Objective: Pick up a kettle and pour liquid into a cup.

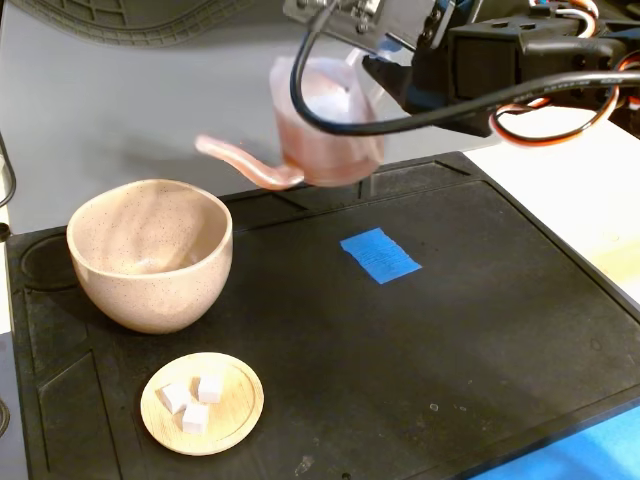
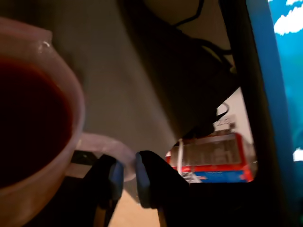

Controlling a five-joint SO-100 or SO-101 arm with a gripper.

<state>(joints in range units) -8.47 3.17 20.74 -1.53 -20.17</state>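
Note:
The pink translucent kettle [image 1: 325, 130] hangs in the air above the black mat, blurred, its long spout pointing left and slightly up, above the cup. My gripper [image 1: 375, 72] is shut on its whitish loop handle at the kettle's right side. In the wrist view the kettle [image 2: 33, 142] fills the left, dark reddish liquid [image 2: 28, 118] inside, and the gripper [image 2: 127, 177] pinches the handle loop [image 2: 106, 146] between its black fingers. The speckled beige-pink cup [image 1: 150, 253] stands on the mat at the left, below and left of the spout tip; no liquid shows in it.
A small wooden dish [image 1: 202, 402] with three white cubes lies in front of the cup. A blue tape patch [image 1: 379, 254] marks the black mat [image 1: 450, 330]. A pale wooden surface [image 1: 590, 200] lies at the right, beyond the mat's edge.

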